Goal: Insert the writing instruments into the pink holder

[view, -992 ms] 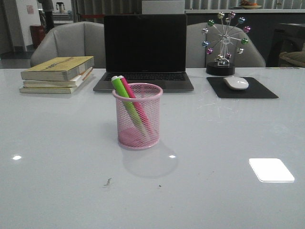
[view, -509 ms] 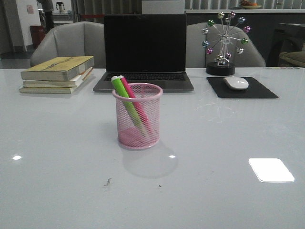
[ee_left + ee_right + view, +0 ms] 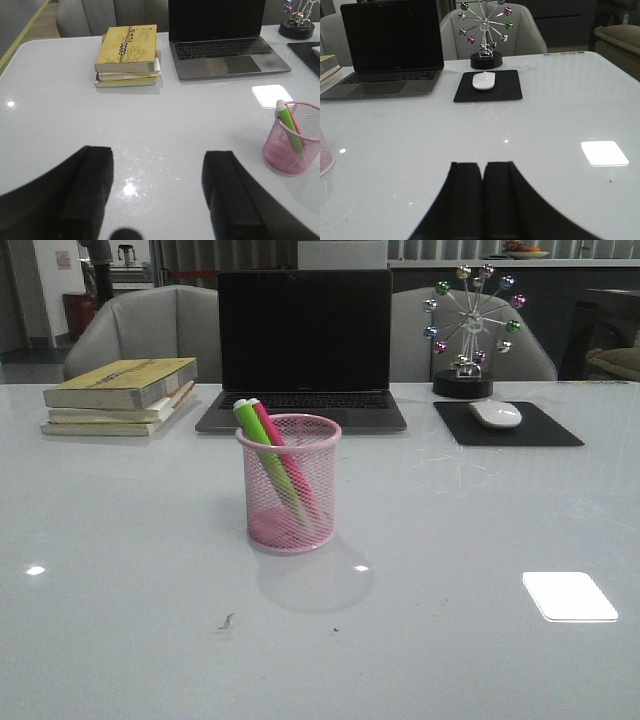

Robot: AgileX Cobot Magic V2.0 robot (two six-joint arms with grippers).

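Observation:
The pink holder [image 3: 289,485] stands upright in the middle of the table. Inside it lean the green marker [image 3: 262,447] and the pink marker [image 3: 283,455], caps up and tilted to the left. The left wrist view shows the holder [image 3: 292,150] with the green marker [image 3: 288,123] off to one side, well away from my left gripper [image 3: 157,152], which is open over bare table. My right gripper [image 3: 482,165] is shut with nothing in it; only a sliver of the holder [image 3: 324,157] shows at that view's edge. Neither gripper appears in the front view.
A stack of books [image 3: 122,395] lies at the back left. An open laptop [image 3: 304,350] stands behind the holder. At the back right are a black mouse pad [image 3: 506,424] with a white mouse [image 3: 495,414] and a ball-wheel desk toy [image 3: 466,330].

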